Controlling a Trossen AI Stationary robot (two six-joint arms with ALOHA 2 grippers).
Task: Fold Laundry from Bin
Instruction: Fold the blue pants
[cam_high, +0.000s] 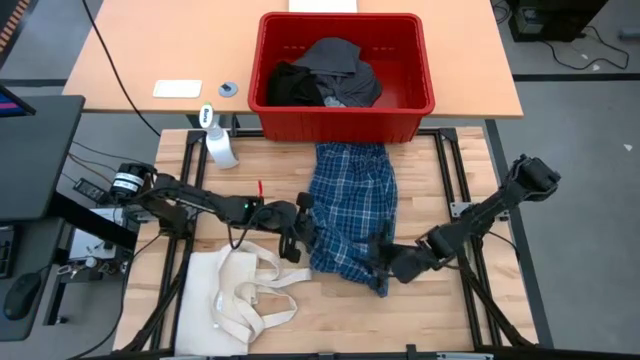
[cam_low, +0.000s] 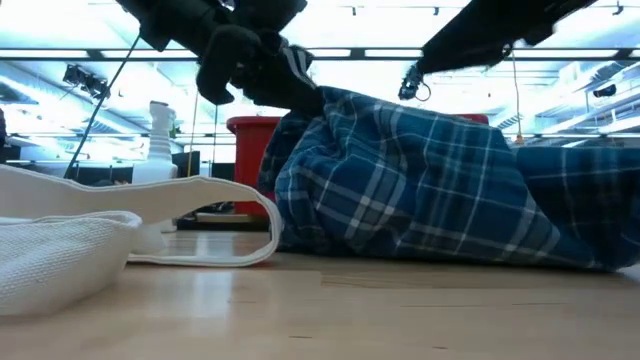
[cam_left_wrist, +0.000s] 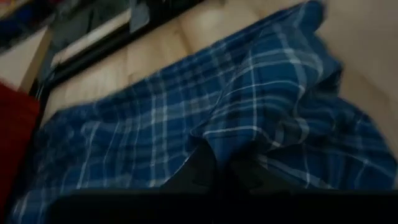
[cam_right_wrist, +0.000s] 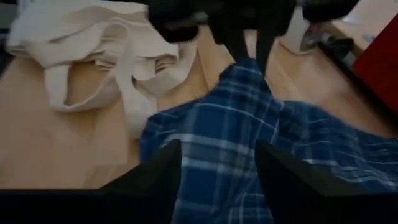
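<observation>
Currently mid-fold on plaid shirt (cam_high: 350, 215), which lay on wooden table (cam_high: 440, 310) just in front of red bin (cam_high: 345, 108), far end touching bin's near wall. Rest of laundry, a dark pile (cam_high: 325, 82), sat inside bin, not yet dealt w/.

Left gripper (cam_high: 303, 228) was at shirt's left edge, jaws closed on a pinch of plaid; right wrist view showed its fingers (cam_right_wrist: 249, 43) nipped together w/ cloth rising to them. Low view: that side of shirt lifted off table into a hump under the gripper. Prob. held up so edge can be carried across for fold.

Right gripper (cam_high: 385, 262) was at shirt's near right corner, well above cloth. Fingers (cam_right_wrist: 155, 177) stood apart w/ plaid below them, not clamped, so nothing held. Reads as just let go or about to take corner; can't say which.

Cream tote bag (cam_high: 235, 295) lay beside shirt on left, handle loops near left gripper: snag risk if edge dragged that way. Spray bottle (cam_high: 220, 145) stood clear, near bin's left corner.
</observation>
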